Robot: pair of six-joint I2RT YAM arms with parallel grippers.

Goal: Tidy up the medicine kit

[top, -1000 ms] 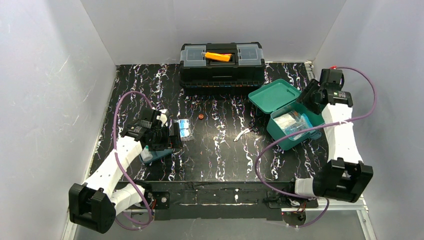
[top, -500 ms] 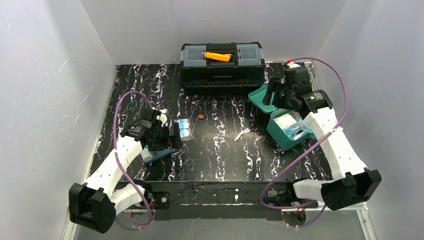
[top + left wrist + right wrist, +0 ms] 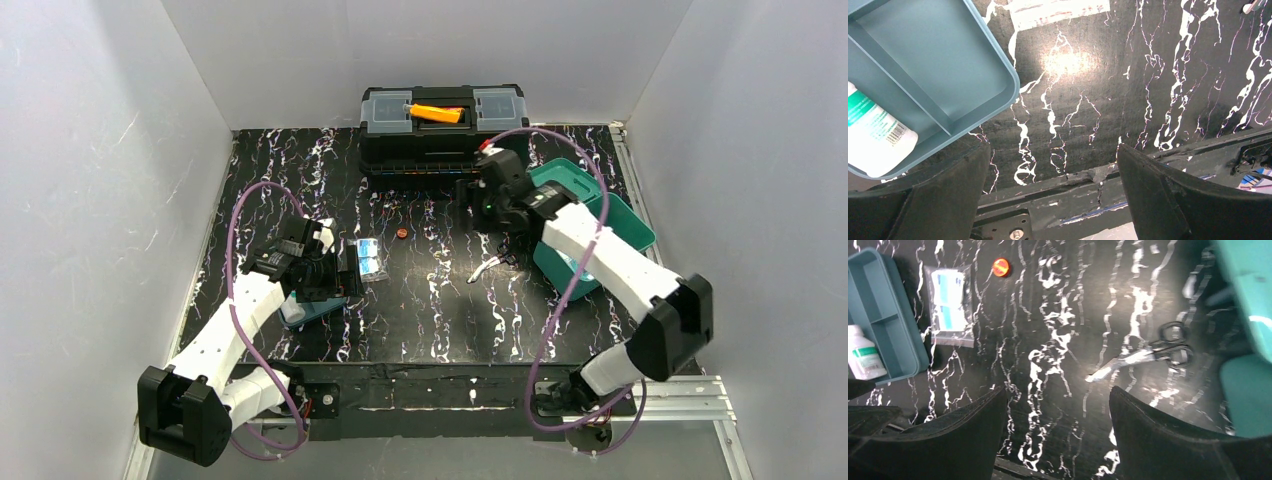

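Note:
The teal medicine kit (image 3: 628,222) stands open at the right, its lid (image 3: 561,178) tilted back and its inside mostly hidden under my right arm. It also shows in the right wrist view (image 3: 1248,385). Its darker teal divided tray (image 3: 318,309) lies at the left with a white bottle (image 3: 293,314) in it. My left gripper (image 3: 338,272) hangs open and empty beside the tray (image 3: 928,65) and the bottle (image 3: 875,132). My right gripper (image 3: 478,196) is open and empty above the mat, left of the kit and above the scissors (image 3: 492,265).
A clear bag of blue packets (image 3: 371,258) lies right of the tray. A small orange cap (image 3: 401,233) lies mid-table. A black toolbox (image 3: 445,135) with an orange handle stands at the back. The right wrist view shows the scissors (image 3: 1143,355), bag (image 3: 950,305) and cap (image 3: 1001,267).
My right arm has swung left from the far right corner, across the open kit, to above the mat near the toolbox. The left arm has not moved.

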